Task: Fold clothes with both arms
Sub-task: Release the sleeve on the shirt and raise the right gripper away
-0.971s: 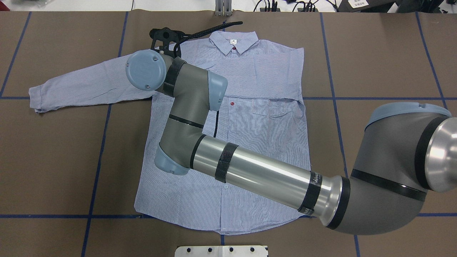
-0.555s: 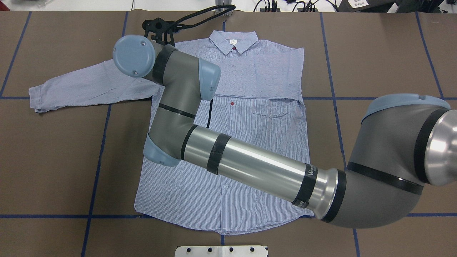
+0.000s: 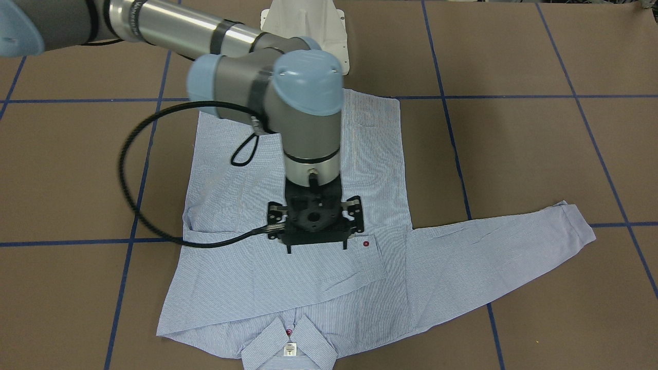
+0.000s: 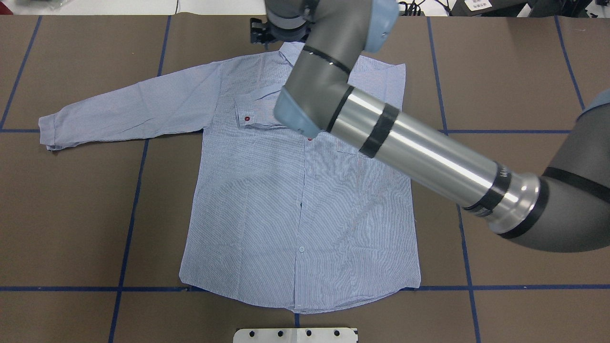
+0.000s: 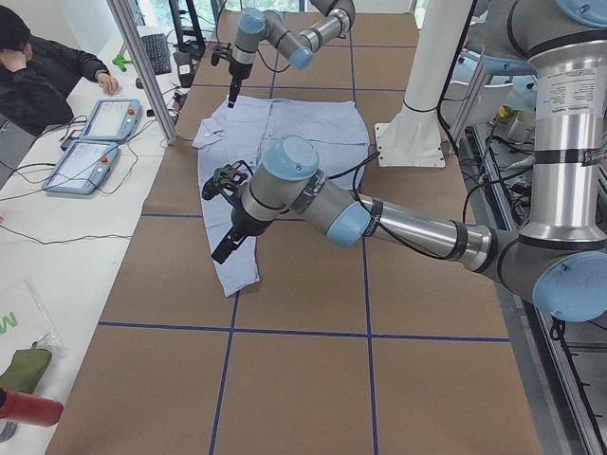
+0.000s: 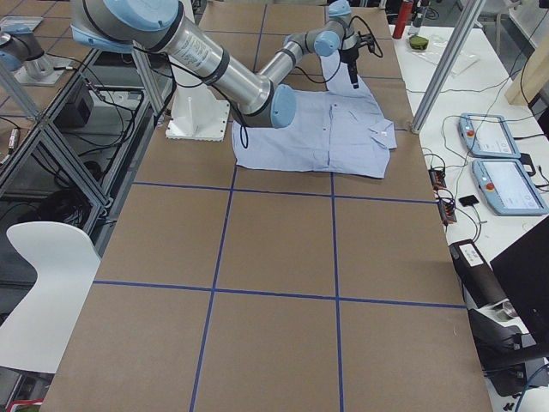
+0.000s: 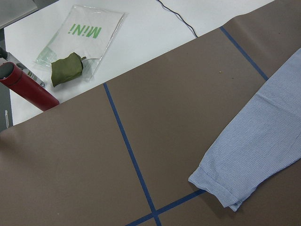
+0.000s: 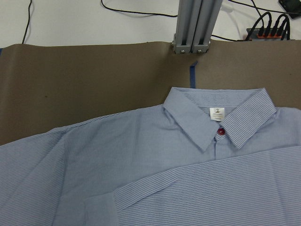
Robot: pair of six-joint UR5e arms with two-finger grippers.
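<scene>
The light blue striped shirt [image 4: 295, 205] lies flat, front up, collar [image 8: 216, 117] at the far edge. One sleeve is folded across the chest, its cuff [image 4: 247, 114] [image 3: 372, 257] lying free. The other sleeve [image 4: 119, 109] [image 3: 504, 246] lies stretched out, and its cuff [image 7: 225, 188] shows in the left wrist view. My right gripper [image 3: 316, 249] hangs open and empty above the chest, near the collar [image 4: 259, 32]. My left gripper [image 5: 224, 248] shows only in the exterior left view, above the stretched sleeve's end. I cannot tell whether it is open or shut.
The white pedestal base [image 4: 295, 335] stands at the near edge. An aluminium post [image 8: 195, 23] stands behind the collar. A red bottle [image 7: 28, 87] and a plastic bag [image 7: 77, 42] lie beyond the table's far edge, near its left corner. An operator [image 5: 38, 66] sits by control pendants [image 5: 95, 142].
My right arm has swung from over the stretched sleeve's shoulder toward the collar and risen, uncovering the folded sleeve's cuff. The shirt has not moved.
</scene>
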